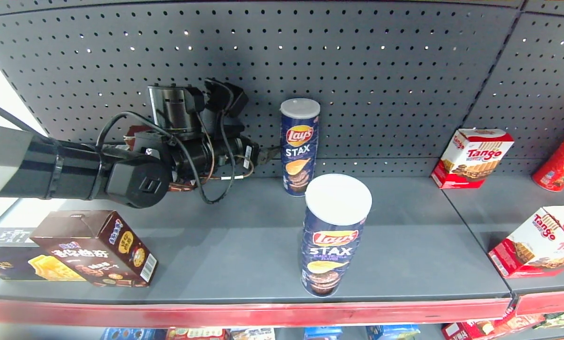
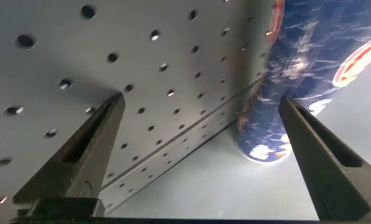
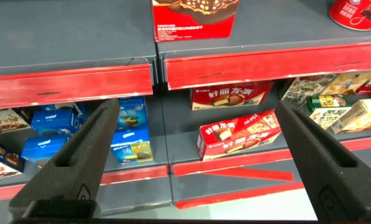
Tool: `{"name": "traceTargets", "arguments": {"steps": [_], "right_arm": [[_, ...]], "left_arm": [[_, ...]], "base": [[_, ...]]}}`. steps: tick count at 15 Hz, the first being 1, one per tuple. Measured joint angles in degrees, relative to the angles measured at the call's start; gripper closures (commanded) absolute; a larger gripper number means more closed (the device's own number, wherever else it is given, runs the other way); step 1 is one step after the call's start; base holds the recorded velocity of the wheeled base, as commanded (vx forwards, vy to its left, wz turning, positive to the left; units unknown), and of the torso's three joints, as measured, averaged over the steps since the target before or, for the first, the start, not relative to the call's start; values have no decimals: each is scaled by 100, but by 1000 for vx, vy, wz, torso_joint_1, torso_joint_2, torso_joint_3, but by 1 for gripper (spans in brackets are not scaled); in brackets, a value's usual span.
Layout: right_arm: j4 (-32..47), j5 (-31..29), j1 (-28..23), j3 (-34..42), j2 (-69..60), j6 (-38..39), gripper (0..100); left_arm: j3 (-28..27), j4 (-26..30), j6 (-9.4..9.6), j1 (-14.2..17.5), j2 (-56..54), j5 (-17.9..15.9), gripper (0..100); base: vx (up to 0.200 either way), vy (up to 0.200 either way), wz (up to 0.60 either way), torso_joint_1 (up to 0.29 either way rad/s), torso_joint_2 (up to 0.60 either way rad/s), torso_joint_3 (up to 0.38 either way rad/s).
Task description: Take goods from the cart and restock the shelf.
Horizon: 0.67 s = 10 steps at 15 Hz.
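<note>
Right gripper has its 2 dark fingers spread wide, with the shelving showing between them. The upper shelf is gray with a red front strip. A red snack box sits near its edge, and a red can is further along. The shelf below holds blue cookie packs, then 2 red boxes, one in front of the other, then a jumble of mixed boxes.

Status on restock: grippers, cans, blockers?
Left gripper open, empty, beside rear can at the pegboard. Right gripper open, empty, facing lower shelves. Front can upright nearer the edge, clear of the arm.
</note>
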Motion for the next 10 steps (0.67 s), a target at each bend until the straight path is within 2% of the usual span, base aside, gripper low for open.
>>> {"name": "traceTargets", "arguments": {"steps": [5, 7, 10], "right_arm": [[2, 1, -4, 0, 0, 2, 0], [0, 1, -4, 0, 0, 2, 0], [2, 1, -4, 0, 0, 2, 0]], "left_arm": [[210, -167, 149, -52, -2, 77, 0], [315, -222, 216, -138, 30, 321, 0], [349, -224, 219, -185, 151, 695, 0]], "base": [[0, 0, 0, 0, 0, 0], [0, 0, 0, 0, 0, 0], [0, 0, 0, 0, 0, 0]]}}
